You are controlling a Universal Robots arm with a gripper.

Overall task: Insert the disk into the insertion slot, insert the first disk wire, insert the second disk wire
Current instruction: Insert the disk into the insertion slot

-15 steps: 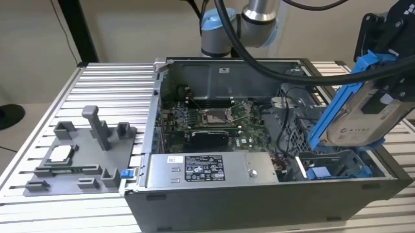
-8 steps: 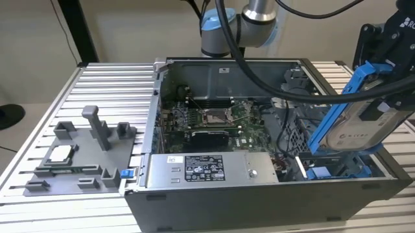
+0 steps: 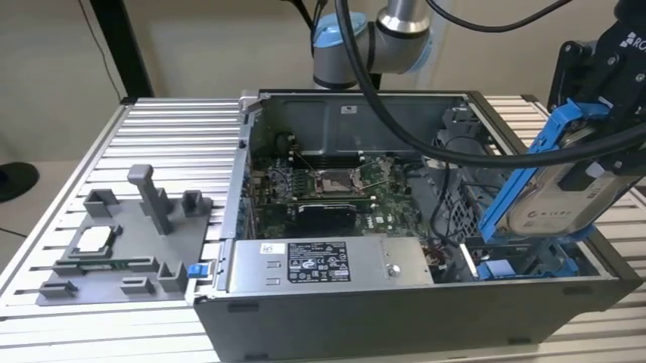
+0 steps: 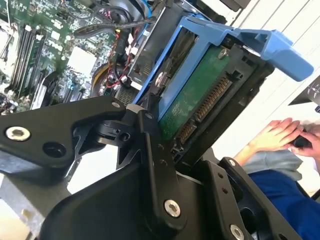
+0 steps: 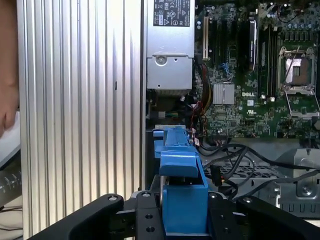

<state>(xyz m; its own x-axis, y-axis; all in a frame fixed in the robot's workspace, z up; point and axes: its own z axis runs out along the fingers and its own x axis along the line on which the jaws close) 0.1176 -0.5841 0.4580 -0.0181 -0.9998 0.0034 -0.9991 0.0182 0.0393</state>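
Tabletop (image 3: 162,144) is the ribbed aluminium kind, and an open tower PC case (image 3: 404,321) lies on its side on it, taking up the exterior view's right half. A grey plastic fixture plate (image 3: 111,249) sits beside the case, toward the exterior view's left. Inside the case you can see the green motherboard (image 3: 333,193), with the silver power-supply box (image 3: 323,265) along the near wall. The disk (image 3: 550,193), in its blue carrier, is up in the air. It's tilted steeply over the case's end at the exterior view's right, lower end down by the drive bay (image 3: 525,265) but not seated in it. Claw (image 5: 185,220) is clamped on the carrier from both sides, black fingers (image 5: 145,220) tight against the blue plastic. Somebody's hand (image 4: 277,136) shows beyond the disk in the second wrist view.
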